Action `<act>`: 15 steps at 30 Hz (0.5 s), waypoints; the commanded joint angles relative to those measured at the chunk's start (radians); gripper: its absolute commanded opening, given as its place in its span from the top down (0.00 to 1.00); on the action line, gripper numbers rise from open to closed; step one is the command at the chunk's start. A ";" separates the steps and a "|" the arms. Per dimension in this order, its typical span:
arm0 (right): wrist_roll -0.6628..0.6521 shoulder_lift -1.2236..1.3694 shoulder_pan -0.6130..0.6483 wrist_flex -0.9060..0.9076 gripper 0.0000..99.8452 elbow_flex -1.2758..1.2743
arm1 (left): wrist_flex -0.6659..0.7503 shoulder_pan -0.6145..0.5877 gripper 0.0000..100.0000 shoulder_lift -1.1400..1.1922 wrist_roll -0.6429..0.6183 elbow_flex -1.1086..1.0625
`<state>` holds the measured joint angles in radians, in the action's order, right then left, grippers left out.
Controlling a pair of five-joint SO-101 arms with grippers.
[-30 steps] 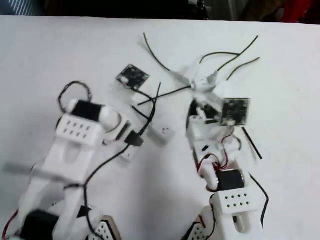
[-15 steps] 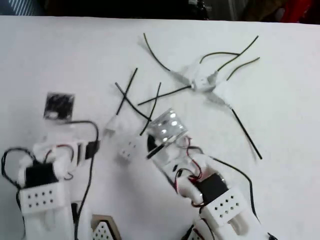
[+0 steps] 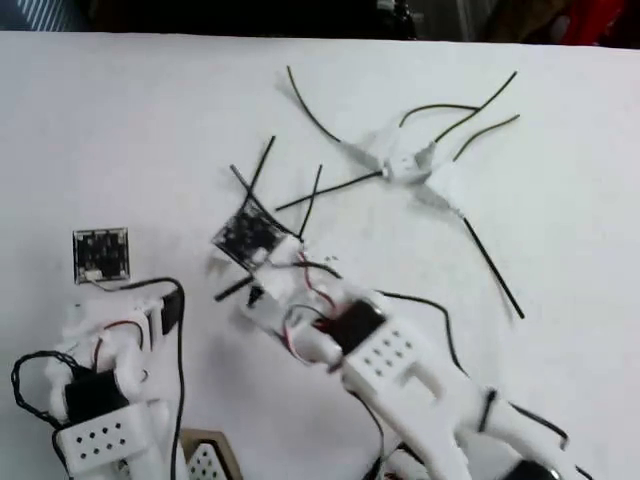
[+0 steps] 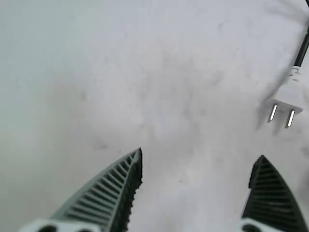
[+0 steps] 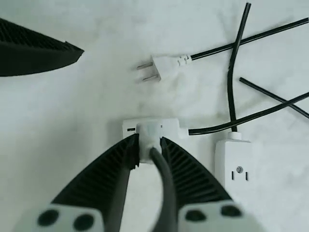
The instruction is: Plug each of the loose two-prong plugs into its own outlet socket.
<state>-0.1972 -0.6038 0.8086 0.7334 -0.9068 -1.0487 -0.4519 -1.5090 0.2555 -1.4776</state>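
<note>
Table (image 3: 120, 110): white top, black cables (image 3: 305, 108) strewn about a cluster of white fittings (image 3: 400, 160).
High view: right arm (image 3: 390, 355) has swung from that cluster to the loose leads at centre; left arm (image 3: 100, 400) has drawn back to the near corner.
Left wrist: left gripper (image 4: 200, 154) spread wide over bare table, loose plug (image 4: 287, 99) nearby, untouched.
Right wrist: right gripper (image 5: 147, 140) clamped on a white plug (image 5: 146, 147) butted against an outlet (image 5: 169, 128); spare outlet (image 5: 239, 169) just beside, stray plug (image 5: 161, 67) beyond.
Meaning: one insertion apparently under way, others waiting.
</note>
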 commanded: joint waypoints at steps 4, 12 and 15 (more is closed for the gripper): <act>-0.008 0.197 0.033 -0.002 0.98 0.140 | 0.014 -0.012 0.66 -0.074 -0.012 -0.014; -0.008 0.268 0.056 -0.002 0.98 0.149 | 0.006 -0.012 0.66 -0.076 -0.012 -0.012; -0.008 0.277 0.053 -0.019 0.98 0.147 | 0.006 -0.012 0.66 -0.076 -0.012 -0.012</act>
<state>-0.1972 -0.3245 0.8608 0.7334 -0.8055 -1.0487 -0.4519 -1.5704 0.2555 -1.4960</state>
